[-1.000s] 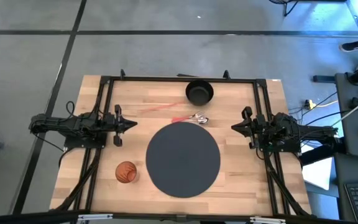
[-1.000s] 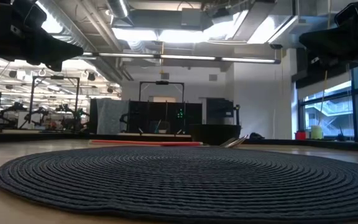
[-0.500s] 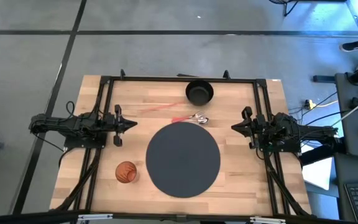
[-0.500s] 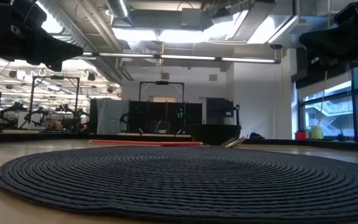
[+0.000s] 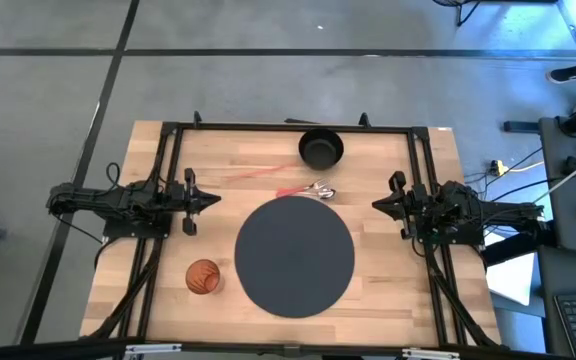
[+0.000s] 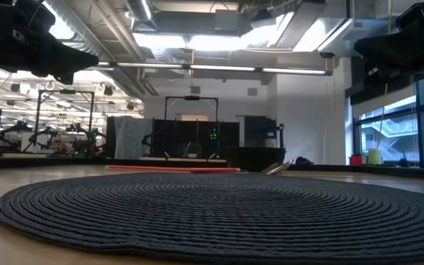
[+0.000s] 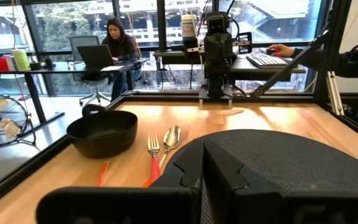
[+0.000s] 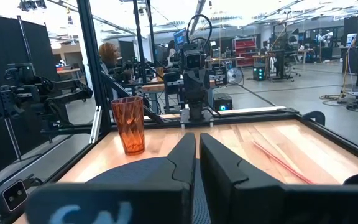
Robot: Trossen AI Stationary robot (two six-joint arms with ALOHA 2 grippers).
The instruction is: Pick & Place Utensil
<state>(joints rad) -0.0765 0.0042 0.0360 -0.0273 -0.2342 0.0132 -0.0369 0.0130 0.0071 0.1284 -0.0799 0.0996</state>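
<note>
Round woven dark mat (image 5: 294, 256) centre table; shiny fork (image 7: 153, 147) and spoon (image 7: 171, 137) beside the black bowl (image 5: 320, 149). Left gripper (image 5: 200, 200) pressed together, right gripper (image 5: 388, 206) nearly together, both empty.

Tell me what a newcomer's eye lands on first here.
The big dark round woven mat fills the table's middle. Just beyond its far edge lie a fork and spoon side by side, next to a black bowl. An orange tumbler stands by the mat's near left edge.
</note>
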